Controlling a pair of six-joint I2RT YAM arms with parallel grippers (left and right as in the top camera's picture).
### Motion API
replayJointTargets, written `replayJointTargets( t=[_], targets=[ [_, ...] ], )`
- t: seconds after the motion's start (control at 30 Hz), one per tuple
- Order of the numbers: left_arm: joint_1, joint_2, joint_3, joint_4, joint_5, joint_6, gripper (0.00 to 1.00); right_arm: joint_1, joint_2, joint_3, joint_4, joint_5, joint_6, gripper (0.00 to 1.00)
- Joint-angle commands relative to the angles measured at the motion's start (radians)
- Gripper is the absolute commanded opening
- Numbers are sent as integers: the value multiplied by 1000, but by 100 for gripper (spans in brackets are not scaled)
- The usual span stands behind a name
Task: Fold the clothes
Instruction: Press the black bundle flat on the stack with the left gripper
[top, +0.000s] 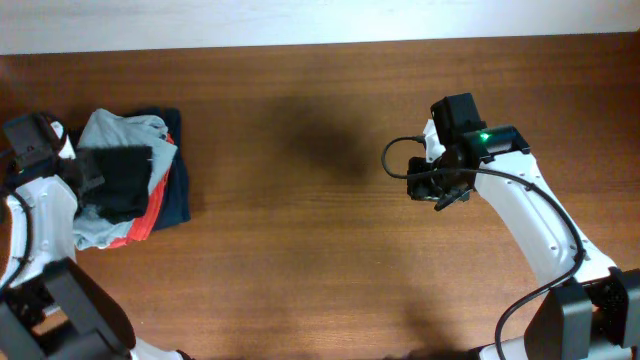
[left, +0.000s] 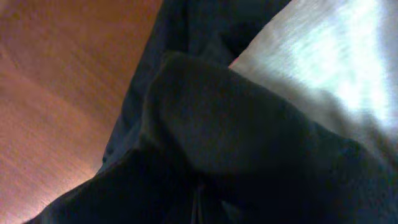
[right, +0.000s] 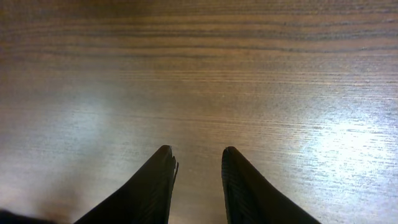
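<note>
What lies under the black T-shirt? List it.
Under the black T-shirt lies a light grey-blue garment, with an orange-red garment and a navy garment below. How far each runs beneath is covered.

The black T-shirt (top: 122, 182) is plain and unprinted, folded into a roughly rectangular bundle. It lies on top of a light grey-blue garment (top: 120, 130) near the table's (top: 330, 250) left edge.
</note>
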Motion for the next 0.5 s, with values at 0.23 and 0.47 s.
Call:
replayJointTargets(
  t=[0.23,0.47],
  targets=[
    [10,69,-26,-47,-118,-104,1,-3,-6,11,1,5,-6,30],
    [8,-99,70,-101,-39,-114,18,-3,-6,11,8,5,-7,30]
  ],
)
